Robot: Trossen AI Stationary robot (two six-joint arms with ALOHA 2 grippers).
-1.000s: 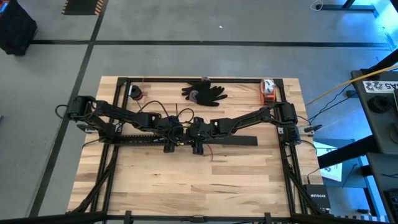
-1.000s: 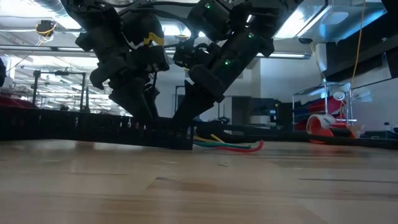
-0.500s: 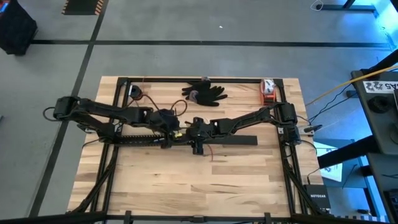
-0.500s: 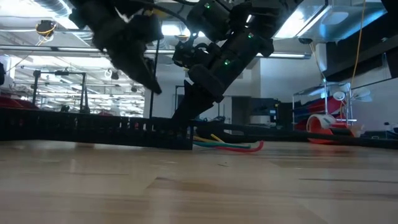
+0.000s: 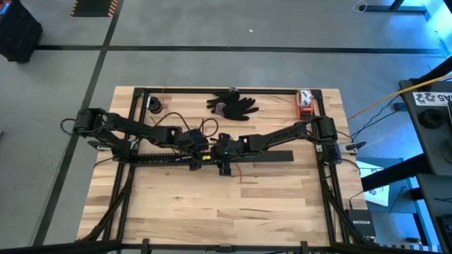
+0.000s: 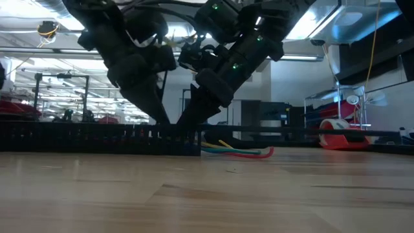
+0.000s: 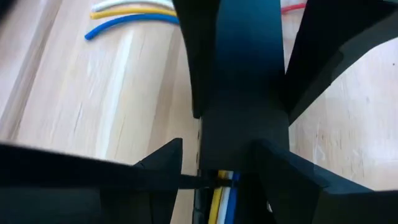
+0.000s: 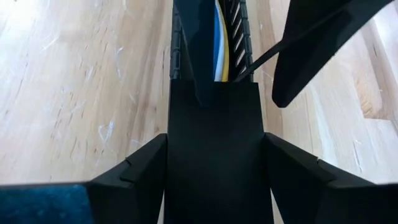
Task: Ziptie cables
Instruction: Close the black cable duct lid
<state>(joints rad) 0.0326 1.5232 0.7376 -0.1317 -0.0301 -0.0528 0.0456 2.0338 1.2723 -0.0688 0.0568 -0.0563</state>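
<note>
A long black comb-slotted bar lies across the table's middle. The cables run inside it, and their coloured ends stick out of its right end onto the table. My right gripper is part open over that end. My left gripper stands open just left of it, tilted down, one finger on each side of the bar. The ziptie, a thin dark strip, runs from the cables up to my left gripper's finger. Whether that finger touches it, I cannot tell. My right gripper has a plain black strip between its two fingers, one on each long side. The fingers slant down from the table's right side and lie along the bar. The bar rests flat on the table.
A flat plain black strip lies right of the bar, under my right arm. A black glove, a dark roll and an orange thing sit along the far edge. The near half of the table shows bare wood.
My left gripper lifted off the bar and drew back toward the table's far left. It has since come down again over the same part of the bar. The gap between its fingers looks unchanged. The bar and the cables have stayed where they were.
</note>
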